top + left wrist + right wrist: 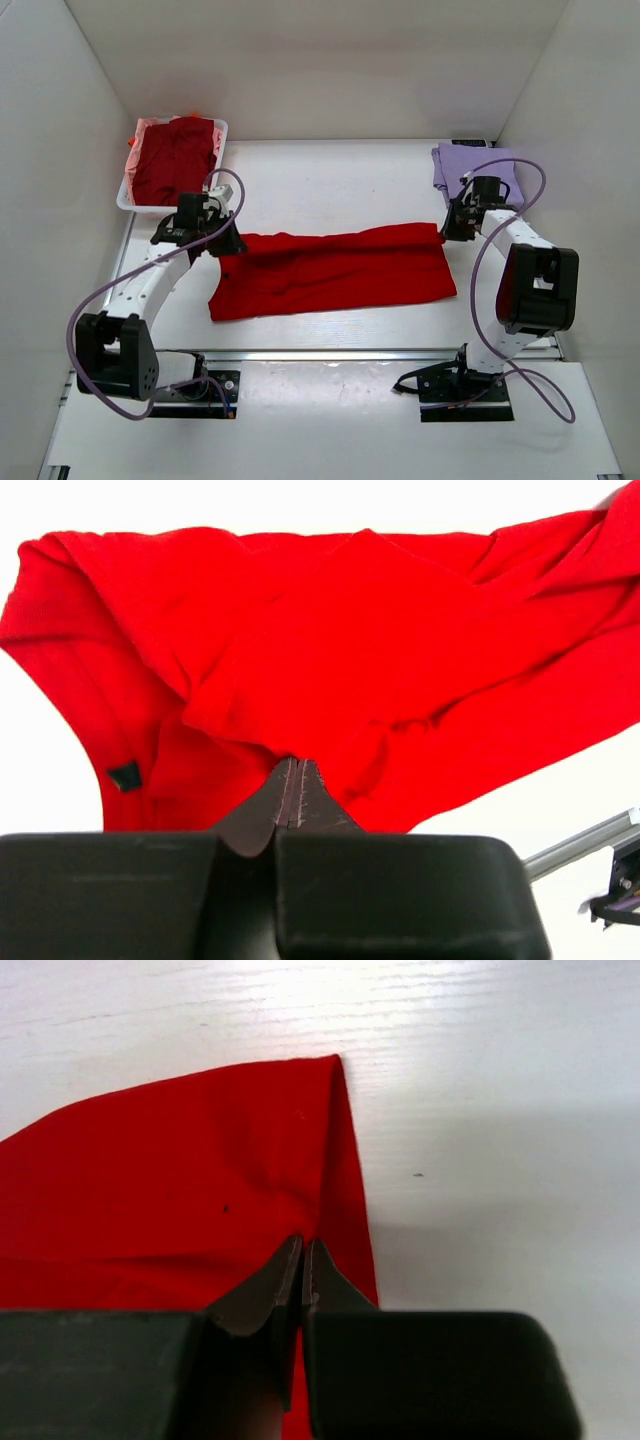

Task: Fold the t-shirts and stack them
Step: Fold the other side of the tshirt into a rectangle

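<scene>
A bright red t-shirt [335, 272] lies stretched left to right across the middle of the table. My left gripper [226, 243] is shut on its far left corner; the left wrist view shows the red cloth [330, 660] bunched at the closed fingertips [300, 780]. My right gripper [447, 233] is shut on its far right corner, and the right wrist view shows the red cloth [180, 1170] pinched at the fingertips [290, 1260]. A pale lavender t-shirt [475, 165] lies folded at the back right. A dark maroon shirt [176, 155] lies in the basket over pink cloth [140, 135].
A white plastic basket [122, 200] stands at the back left, just behind my left gripper. White walls close in the table on three sides. A small dark device [466, 142] sits at the back right edge. The metal rail [380, 354] runs along the front.
</scene>
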{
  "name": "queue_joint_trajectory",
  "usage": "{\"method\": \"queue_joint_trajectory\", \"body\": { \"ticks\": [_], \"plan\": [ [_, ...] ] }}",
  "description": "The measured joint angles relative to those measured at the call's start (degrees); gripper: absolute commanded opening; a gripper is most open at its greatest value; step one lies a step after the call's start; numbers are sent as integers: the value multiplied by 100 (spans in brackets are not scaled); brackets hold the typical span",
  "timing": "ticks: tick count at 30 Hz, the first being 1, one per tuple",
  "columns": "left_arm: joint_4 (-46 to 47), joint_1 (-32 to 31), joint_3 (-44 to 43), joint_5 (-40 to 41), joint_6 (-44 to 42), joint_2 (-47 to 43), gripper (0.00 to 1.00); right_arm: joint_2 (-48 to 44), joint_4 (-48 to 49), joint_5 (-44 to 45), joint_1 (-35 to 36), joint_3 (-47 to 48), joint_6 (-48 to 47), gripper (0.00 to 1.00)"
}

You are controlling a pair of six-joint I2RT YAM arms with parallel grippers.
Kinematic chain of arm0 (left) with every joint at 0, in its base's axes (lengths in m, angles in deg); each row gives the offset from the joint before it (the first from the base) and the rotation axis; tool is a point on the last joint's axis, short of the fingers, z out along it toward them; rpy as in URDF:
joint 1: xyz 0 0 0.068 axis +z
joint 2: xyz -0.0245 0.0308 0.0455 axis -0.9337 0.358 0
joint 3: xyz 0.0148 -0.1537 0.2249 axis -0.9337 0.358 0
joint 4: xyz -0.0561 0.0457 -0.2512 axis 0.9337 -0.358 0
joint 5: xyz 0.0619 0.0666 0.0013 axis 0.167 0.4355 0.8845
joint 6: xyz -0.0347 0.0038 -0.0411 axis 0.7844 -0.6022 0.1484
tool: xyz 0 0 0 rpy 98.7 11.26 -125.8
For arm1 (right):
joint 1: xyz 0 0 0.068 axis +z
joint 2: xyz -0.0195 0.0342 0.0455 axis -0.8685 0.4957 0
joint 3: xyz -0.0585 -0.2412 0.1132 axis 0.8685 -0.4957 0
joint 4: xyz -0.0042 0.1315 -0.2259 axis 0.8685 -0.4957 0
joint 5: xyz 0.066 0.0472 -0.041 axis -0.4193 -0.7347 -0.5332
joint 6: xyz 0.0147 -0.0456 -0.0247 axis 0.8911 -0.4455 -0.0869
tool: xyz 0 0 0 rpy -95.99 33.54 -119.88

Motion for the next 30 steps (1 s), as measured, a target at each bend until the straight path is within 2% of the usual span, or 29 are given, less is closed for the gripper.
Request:
{"method": "queue_joint_trajectory", "body": {
  "ticks": [22, 23, 24, 26, 27, 29, 30],
  "plan": [
    [-402, 9, 1322, 190, 173, -1517, 0, 116, -188, 83, -229, -76, -57, 0],
    [-417, 4, 1386, 210, 192, -1561, 7, 144, -243, 81, -243, -76, -46, 4],
    [-420, -7, 1445, 236, 201, -1600, 23, 181, -315, 85, -256, -74, -15, 8],
    [-481, -33, 1499, 337, 256, -1676, 26, 262, -525, 127, -271, -57, 66, 28],
    [-496, -37, 1504, 382, 295, -1718, 28, 278, -614, 175, -269, -55, 120, 31],
    [-498, -28, 1504, 501, 365, -1823, 36, 264, -809, 326, -243, -55, 186, 49],
    [-498, -13, 1502, 555, 411, -1893, 37, 238, -866, 426, -214, -55, 223, 54]
  ]
}}
